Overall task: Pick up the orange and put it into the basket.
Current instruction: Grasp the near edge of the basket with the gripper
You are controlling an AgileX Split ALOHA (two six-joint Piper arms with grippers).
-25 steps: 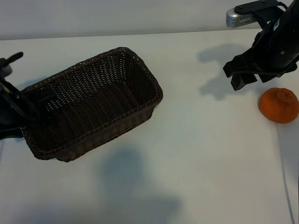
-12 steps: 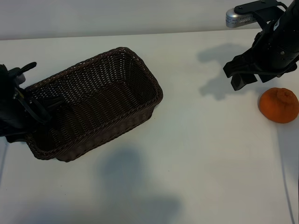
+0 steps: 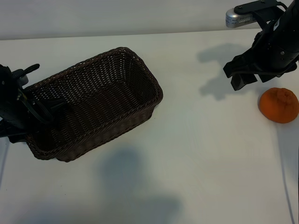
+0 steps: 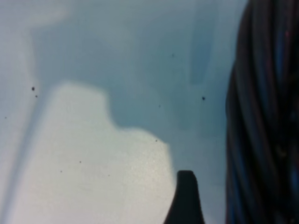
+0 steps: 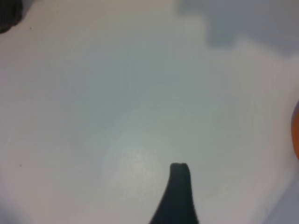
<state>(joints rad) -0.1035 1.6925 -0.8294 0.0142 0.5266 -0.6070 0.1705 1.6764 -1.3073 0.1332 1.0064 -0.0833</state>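
orange (image 3: 279,105) stem end up, basket (image 3: 112,70) long axis diagonal, left gripper (image 3: 46,109) and right gripper (image 3: 243,74) spread

Both arms are black with angular housings; the right arm (image 3: 275,44) carries a silver cylindrical piece (image 3: 239,17) on top.

Orange (image 3: 279,105): bright orange, dimpled skin. Wicker basket (image 3: 93,105): dark brown, tight woven pattern with braided rim. Desk (image 3: 201,154): plain white, grey shadows; both arms black, the right one with a silver-grey part on top.
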